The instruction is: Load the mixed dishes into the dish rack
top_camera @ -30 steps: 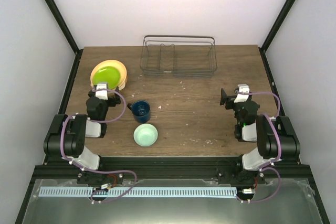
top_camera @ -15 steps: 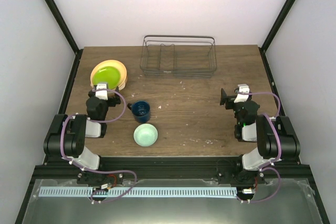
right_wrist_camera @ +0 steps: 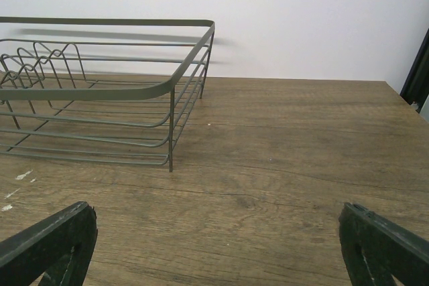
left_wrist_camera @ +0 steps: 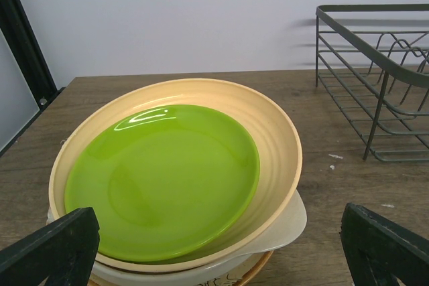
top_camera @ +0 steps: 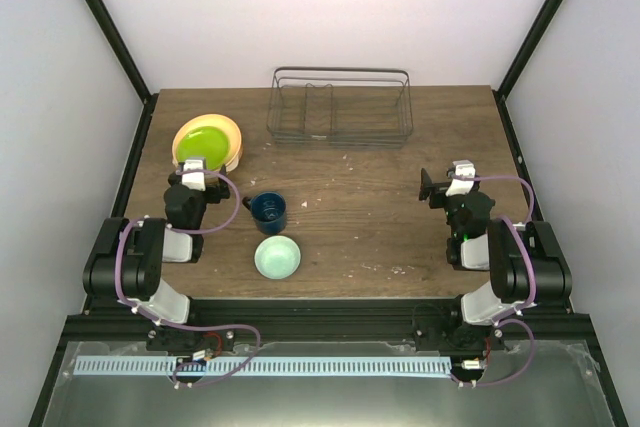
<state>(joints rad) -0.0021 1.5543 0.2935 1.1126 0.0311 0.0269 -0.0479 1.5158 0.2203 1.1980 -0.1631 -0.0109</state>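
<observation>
2 grippers stand wide open and empty. The left gripper [left_wrist_camera: 218, 236] sits just before the lime-green plate [left_wrist_camera: 164, 179]; the right gripper [right_wrist_camera: 216, 236] faces a corner of the dish rack [right_wrist_camera: 100, 92].

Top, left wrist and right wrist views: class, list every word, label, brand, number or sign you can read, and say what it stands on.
None can be read: no text shows on the lime-green plate, peach-orange plate, dish rack, dark blue mug or mint bowl.
Dark marks on the edge of the lowest plate: cut off by the frame, unreadable.
</observation>
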